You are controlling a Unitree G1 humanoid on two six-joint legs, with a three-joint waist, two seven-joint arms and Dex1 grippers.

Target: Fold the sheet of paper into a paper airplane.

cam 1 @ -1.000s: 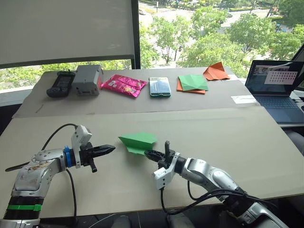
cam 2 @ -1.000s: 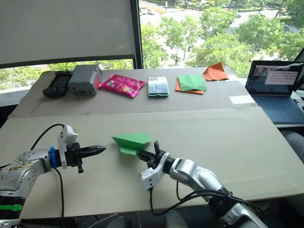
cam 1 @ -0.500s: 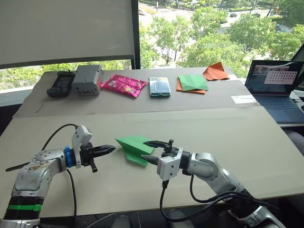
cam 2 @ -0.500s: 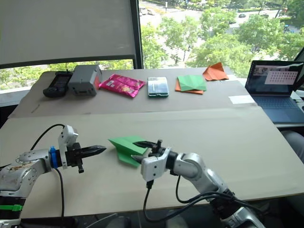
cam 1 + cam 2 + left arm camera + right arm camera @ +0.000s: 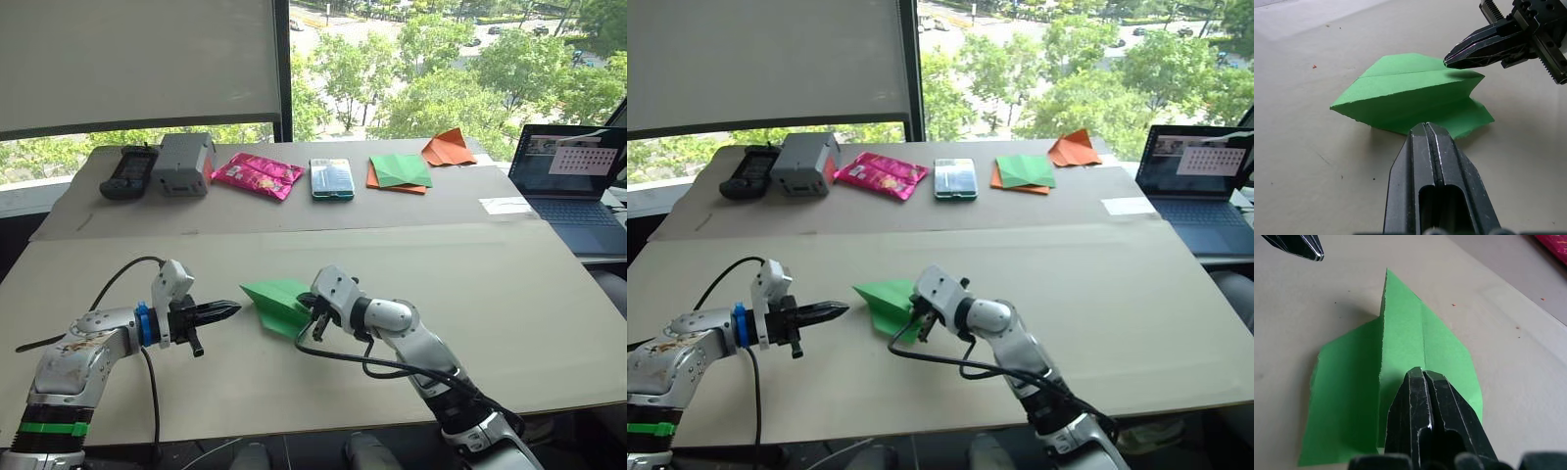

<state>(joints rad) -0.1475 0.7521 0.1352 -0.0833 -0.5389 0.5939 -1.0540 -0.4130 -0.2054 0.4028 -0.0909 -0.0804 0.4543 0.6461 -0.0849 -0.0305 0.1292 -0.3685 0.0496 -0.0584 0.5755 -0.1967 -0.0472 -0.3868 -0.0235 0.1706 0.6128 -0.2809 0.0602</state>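
The sheet of paper (image 5: 275, 299) is bright green, folded into a pointed wedge with one flap standing up. It lies on the near table between my two grippers. My right gripper (image 5: 306, 315) is shut, and its tips rest on the wedge's broad right end over the centre crease (image 5: 1422, 340). My left gripper (image 5: 233, 307) is shut and empty. It hovers just left of the wedge's point without touching it. In the left wrist view the paper (image 5: 1410, 90) lies just past my left fingertips (image 5: 1425, 128).
Along the far table stand a black device (image 5: 125, 173), a grey box (image 5: 183, 164), a pink packet (image 5: 257, 174), a small tin (image 5: 331, 178), a green-and-orange paper stack (image 5: 398, 171) and an orange pointed paper shape (image 5: 449, 147). A laptop (image 5: 568, 176) sits at the right edge.
My right gripper was open around the paper's right edge; its wrist has turned over and the fingers have shut on top of the wedge. The left arm has stayed put.
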